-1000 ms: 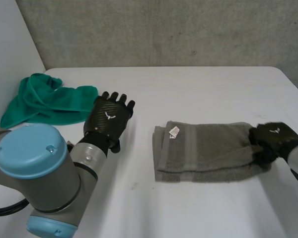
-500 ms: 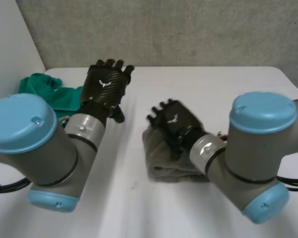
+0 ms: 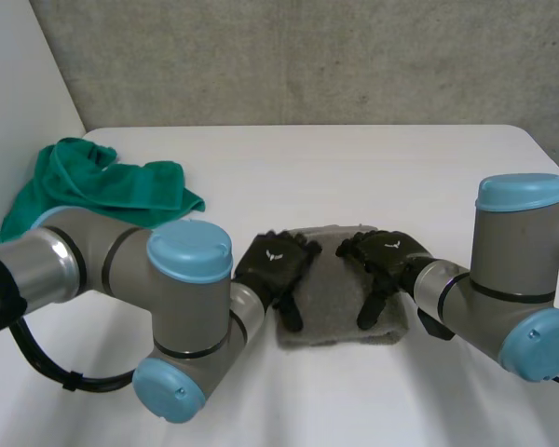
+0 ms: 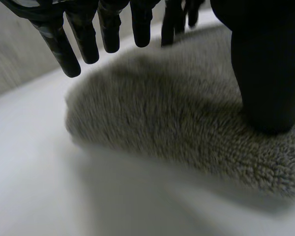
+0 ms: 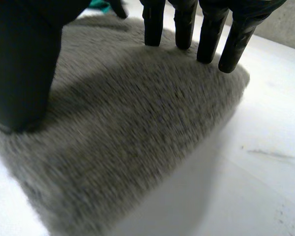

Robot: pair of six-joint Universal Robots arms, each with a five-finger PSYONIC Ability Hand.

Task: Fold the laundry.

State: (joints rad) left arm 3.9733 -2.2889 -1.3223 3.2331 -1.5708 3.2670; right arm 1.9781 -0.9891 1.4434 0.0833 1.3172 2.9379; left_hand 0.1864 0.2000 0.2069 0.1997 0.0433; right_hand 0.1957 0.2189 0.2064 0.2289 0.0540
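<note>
Green cloth (image 3: 102, 191) well left of towel (image 3: 338, 275)

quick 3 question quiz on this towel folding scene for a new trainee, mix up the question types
1. True or false: the left hand and the right hand both rest on the grey towel.
2. Multiple choice: where is the green cloth?
A) under the right hand
B) crumpled at the far corner of the table, on the robot's left
C) on top of the grey towel
3. Fill the gap: the fingers of each hand are ____ (straight or curled), not gripping the towel.

Key: 1 true; 2 B; 3 straight
</note>
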